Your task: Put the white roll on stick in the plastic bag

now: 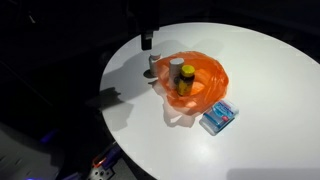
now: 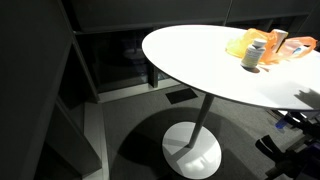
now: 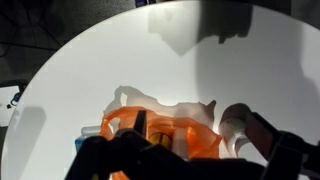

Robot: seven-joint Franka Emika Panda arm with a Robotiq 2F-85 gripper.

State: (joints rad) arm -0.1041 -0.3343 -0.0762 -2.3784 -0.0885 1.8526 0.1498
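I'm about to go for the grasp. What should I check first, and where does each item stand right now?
1. White roll on stick upright on the table, outside the bag: ok.
2. End effector hanging above the roll: ok.
3. End effector open: ok.
4. Orange plastic bag mouth facing up: ok.
5. Room left in the bag beside the yellow bottle: cannot tell.
6. Blue packet lying apart from the roll: ok.

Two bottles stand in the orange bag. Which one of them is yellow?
The yellow bottle with the yellow cap, the one nearer the blue packet. The pale bottle behind it has a light lid.
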